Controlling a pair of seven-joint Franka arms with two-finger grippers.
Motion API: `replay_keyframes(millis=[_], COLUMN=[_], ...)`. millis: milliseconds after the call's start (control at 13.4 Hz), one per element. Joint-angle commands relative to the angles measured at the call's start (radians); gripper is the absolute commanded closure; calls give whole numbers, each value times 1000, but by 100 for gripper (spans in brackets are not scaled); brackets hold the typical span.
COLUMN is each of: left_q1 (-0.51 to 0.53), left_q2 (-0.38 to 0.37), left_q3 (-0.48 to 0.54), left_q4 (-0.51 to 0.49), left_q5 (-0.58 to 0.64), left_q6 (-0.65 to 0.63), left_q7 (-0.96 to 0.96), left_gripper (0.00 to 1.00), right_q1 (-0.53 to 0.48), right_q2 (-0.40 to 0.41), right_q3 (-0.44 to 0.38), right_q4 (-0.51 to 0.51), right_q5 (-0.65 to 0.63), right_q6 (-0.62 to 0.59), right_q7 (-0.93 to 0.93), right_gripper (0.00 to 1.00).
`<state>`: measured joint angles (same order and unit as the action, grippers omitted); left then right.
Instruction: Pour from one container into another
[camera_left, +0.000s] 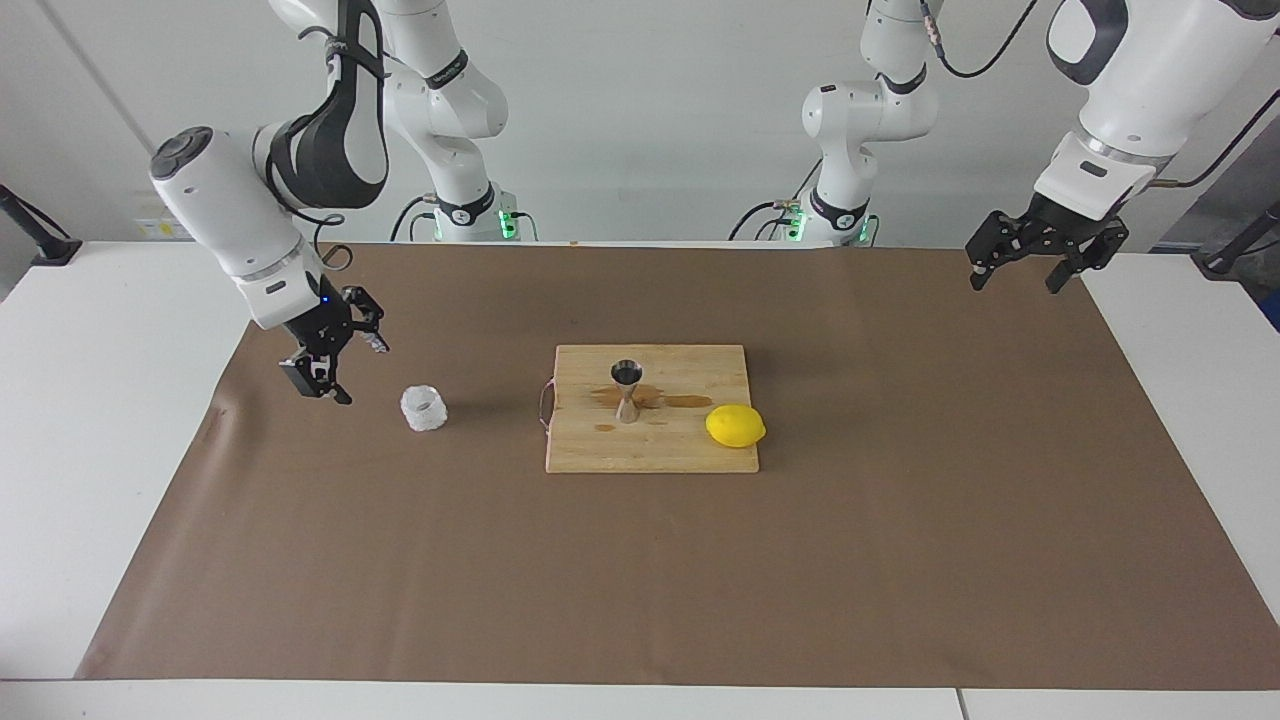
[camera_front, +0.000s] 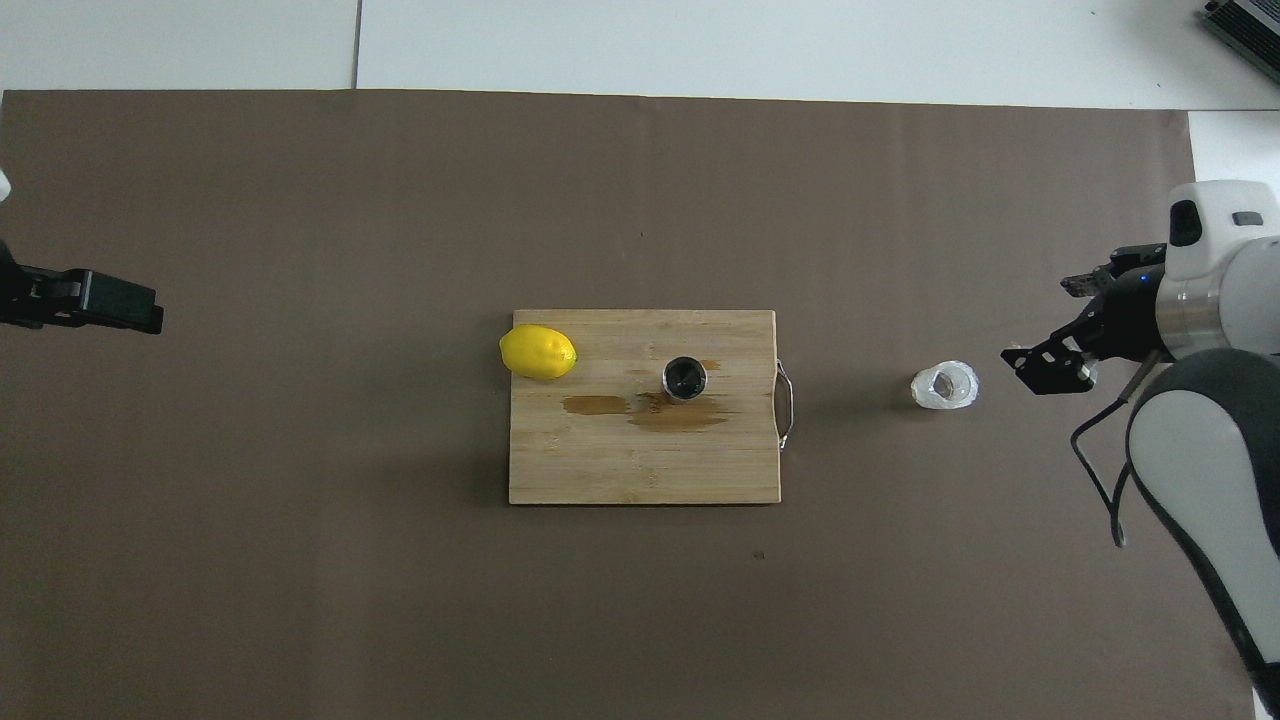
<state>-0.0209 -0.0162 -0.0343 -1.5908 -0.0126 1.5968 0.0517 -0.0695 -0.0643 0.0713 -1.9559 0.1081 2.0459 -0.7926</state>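
Cup (camera_left: 423, 408) sits just beside open, empty right end effector (camera_left: 345, 370).

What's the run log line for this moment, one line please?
right gripper: open, raised beside glass cup, apart | left gripper: open, waiting over mat edge | jigger: upright on cutting board | cup: upright on mat

Both end effectors (camera_left: 338, 360) (camera_left: 1022, 268) hang open, empty.

A white table (camera_left: 95, 420) carries a brown paper sheet (camera_left: 900, 560) over most of its top. On the sheet lie a wooden cutting board (camera_left: 690, 455), at the middle, and a clear faceted glass cup (camera_left: 424, 408), upright toward the right arm's end, apart from the board.
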Motion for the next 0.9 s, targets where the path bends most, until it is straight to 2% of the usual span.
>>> replay_keyframes(millis=[0,224,449,599,823], left_q1=[-7,-7,-8,-7,-7], left_q2=[-11,-11,-11,-11,-11], left_q3=[4,4,4,4,4], left_q4=[-11,-9,-9,-9,-11], left_q5=[10,10,10,10,10], left_q6=[0,5,3,6,2], left_q7=[7,7,7,7,7], left_gripper=[0,0,0,0,0], right_q1=[34,51,48,48,50], right_q2=[7,17,30,60,64], right_q3=[10,10,10,10,12], right_q4=[86,179,282,359,365], right_q5=[-99,-102,-105,-107,-117], right_q6=[-85,-202,-306,-393,-409], right_q7=[346,657,830,895,906], right_gripper=[0,0,0,0,0])
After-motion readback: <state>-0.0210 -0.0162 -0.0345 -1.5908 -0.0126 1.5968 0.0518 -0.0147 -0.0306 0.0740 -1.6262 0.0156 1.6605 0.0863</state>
